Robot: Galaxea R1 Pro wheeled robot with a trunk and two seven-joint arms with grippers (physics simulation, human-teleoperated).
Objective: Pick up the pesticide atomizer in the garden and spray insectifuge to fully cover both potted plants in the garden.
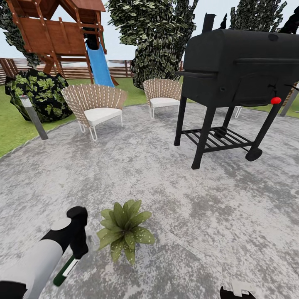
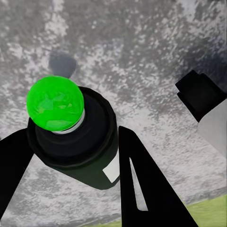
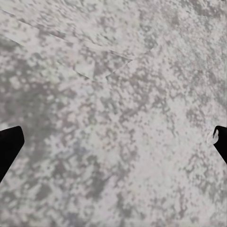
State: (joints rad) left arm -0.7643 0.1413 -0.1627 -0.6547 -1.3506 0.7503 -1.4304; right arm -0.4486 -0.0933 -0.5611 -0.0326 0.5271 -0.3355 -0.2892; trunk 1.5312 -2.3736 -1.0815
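Observation:
A potted plant (image 1: 124, 232), a low rosette of speckled green leaves, stands on the grey speckled patio (image 1: 166, 195) near the bottom of the head view. Just left of it, my left gripper (image 1: 77, 248) is shut on the pesticide atomizer (image 1: 65, 268), a slim dark green bottle with a white label that hangs slanted below the fingers. In the left wrist view the atomizer (image 2: 80, 146) shows its bright green top between the two black fingers (image 2: 142, 189) of my left gripper (image 2: 75, 158). My right gripper (image 3: 113, 144) is open over bare patio, and its tip (image 1: 236, 290) peeks in at the lower right.
A black barbecue grill (image 1: 236, 70) stands at the right. Two wicker chairs (image 1: 96, 106) sit at the patio's far side. A grey bollard lamp (image 1: 34, 117) and a dark leafy bush (image 1: 37, 95) are on the left lawn, with a wooden playset and blue slide (image 1: 99, 64) behind.

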